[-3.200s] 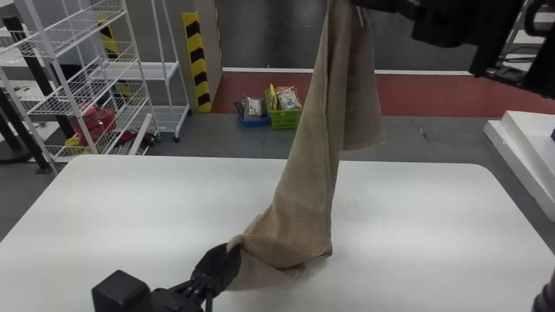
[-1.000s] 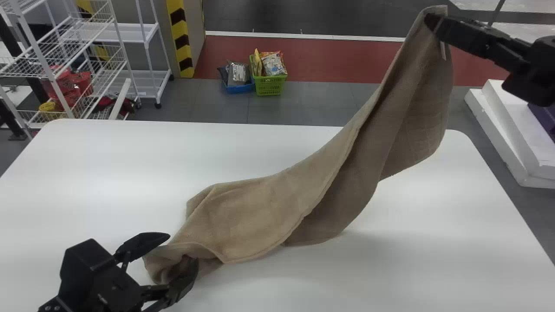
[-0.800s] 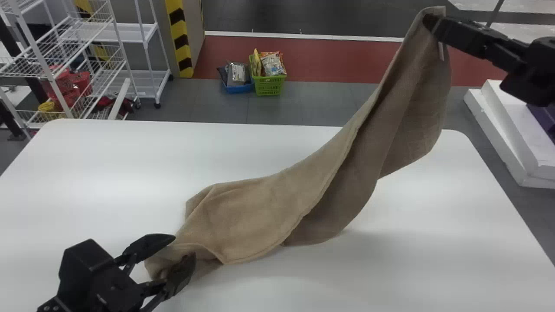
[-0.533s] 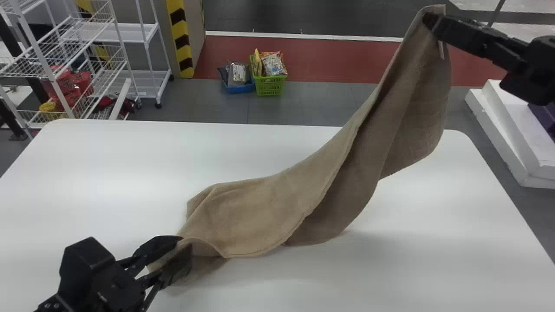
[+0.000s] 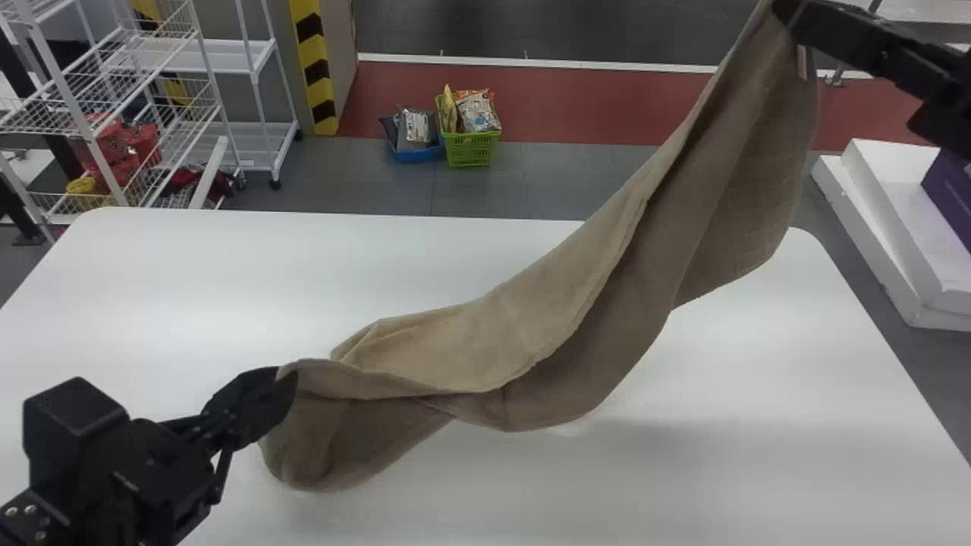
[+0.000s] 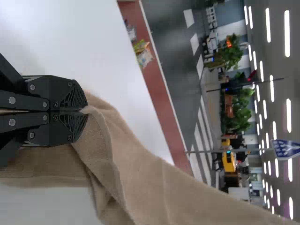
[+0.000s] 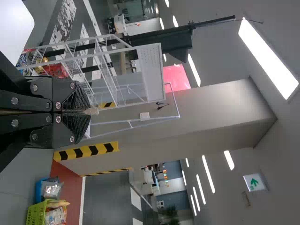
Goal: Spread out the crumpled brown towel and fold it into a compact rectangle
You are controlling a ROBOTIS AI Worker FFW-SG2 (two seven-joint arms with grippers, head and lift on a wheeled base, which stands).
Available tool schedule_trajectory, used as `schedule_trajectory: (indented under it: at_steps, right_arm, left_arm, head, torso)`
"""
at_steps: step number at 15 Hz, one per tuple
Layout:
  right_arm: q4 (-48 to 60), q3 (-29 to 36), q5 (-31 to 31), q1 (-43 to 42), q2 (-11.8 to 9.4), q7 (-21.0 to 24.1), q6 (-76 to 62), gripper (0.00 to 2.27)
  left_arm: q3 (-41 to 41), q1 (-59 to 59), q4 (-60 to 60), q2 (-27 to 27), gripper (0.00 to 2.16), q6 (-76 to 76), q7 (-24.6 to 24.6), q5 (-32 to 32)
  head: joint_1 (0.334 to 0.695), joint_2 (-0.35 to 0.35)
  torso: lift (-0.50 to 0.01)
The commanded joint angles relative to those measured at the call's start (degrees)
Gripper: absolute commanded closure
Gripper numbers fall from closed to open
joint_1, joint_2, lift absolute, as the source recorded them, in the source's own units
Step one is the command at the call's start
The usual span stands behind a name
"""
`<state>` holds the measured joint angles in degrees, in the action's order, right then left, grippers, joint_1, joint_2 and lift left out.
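My left end effector (image 6: 84, 112) and right end effector (image 7: 88, 112) are closed on the brown towel (image 5: 485, 341); overpulling could break the right's seemingly scant hold.

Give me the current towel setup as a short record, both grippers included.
left gripper: shut on a towel edge, above the table's near left part
right gripper: shut on the towel's other end, raised high on the right
towel: brown, strung between both grippers, sagging and twisted
table: white, under the towel
towel-table contact: cannot tell
folding: not yet a rectangle
floor beyond: green basket, blue bin
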<state>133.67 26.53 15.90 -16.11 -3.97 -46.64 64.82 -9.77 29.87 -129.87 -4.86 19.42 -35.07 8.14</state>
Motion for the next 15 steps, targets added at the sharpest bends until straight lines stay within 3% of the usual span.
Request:
schedule_trajectory:
  at_steps: [1, 2, 7, 15]
  right_arm:
    - [-0.3, 1.4, -0.3, 1.3, -0.2, -1.0, 0.0, 1.44]
    - [-0.3, 1.8, -0.2, 2.8, -0.3, -1.8, -0.2, 1.44]
    - [-2.2, 2.8, -0.9, 2.1, -1.2, -1.9, -3.3, 1.44]
    - [-10.8, 2.6, -4.0, -5.1, -2.6, -1.2, -4.6, 1.44]
  left_arm:
    - [-1.2, -3.1, -3.6, 1.9, 1.51, 5.9, 0.4, -1.2]
    - [-1.3, -4.4, -4.3, 2.0, 1.51, 9.2, 0.3, -1.8]
    - [0.2, -16.0, -4.0, 2.1, 1.51, 22.9, 1.0, 0.6]
    - [0.7, -31.4, -3.0, 2.1, 1.51, 36.4, 2.2, 5.2]
  head:
    - [0.635, -0.041]
    - [0.612, -0.043]
    - [0.599, -0.054]
    - [0.478, -0.045]
  torso:
    - [-0.127]
    - [-0.127]
    - [-0.127]
    - [-0.127]
